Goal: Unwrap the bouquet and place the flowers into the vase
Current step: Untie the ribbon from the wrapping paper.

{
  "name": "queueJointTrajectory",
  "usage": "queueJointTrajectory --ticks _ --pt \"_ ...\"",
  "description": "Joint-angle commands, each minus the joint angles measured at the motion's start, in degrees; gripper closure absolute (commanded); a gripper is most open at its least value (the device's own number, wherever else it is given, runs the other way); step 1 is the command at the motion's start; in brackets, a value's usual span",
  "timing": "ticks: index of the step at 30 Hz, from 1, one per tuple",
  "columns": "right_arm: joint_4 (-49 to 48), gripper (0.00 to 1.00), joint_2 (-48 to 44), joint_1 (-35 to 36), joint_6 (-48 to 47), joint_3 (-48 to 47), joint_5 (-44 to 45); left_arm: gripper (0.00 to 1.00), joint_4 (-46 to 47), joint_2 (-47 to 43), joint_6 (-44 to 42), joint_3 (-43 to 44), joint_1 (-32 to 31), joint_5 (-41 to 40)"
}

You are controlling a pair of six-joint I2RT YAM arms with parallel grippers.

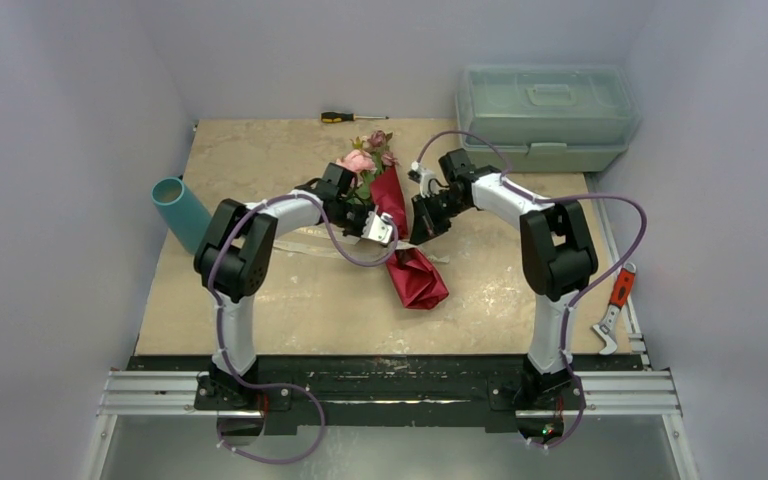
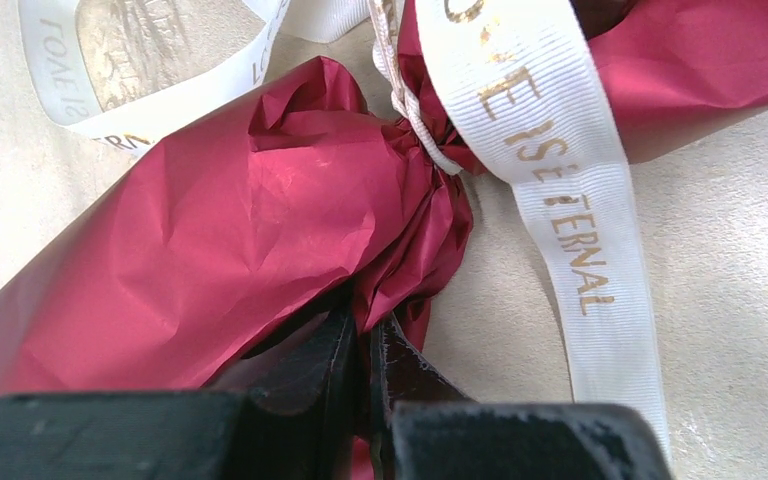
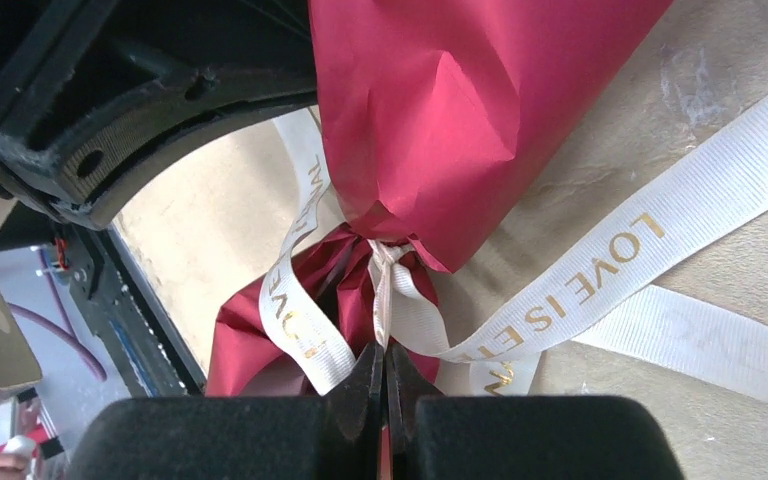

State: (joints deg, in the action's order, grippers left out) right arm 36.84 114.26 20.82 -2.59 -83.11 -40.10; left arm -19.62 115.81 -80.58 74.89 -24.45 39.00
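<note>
Maroon-wrapped bouquet (image 1: 415, 278) in left gripper (image 2: 365, 338)

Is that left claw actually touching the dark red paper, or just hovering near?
Touching. The left wrist view shows the left gripper shut, its fingertips pinching a fold of the maroon paper near the tied neck.

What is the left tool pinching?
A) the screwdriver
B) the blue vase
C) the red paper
C: in the left wrist view, the left tool is shut on a crumpled fold of the red paper, near the ribbon knot.
</note>
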Motion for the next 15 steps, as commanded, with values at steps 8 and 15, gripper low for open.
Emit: queueJointTrajectory --ticks 8,15 --pt "2.1 0.6 -1.32 -0.26 0.48 -4.6 -10.63 0.69 -3.36 -2.51 5.78 -2.16 1.68 1.05" --pt "5.33 0.46 -2.19 -1.69 -0.87 -6.55 -11.41 0.44 -7.07 -11.19 8.07 -0.89 1.68 6.2"
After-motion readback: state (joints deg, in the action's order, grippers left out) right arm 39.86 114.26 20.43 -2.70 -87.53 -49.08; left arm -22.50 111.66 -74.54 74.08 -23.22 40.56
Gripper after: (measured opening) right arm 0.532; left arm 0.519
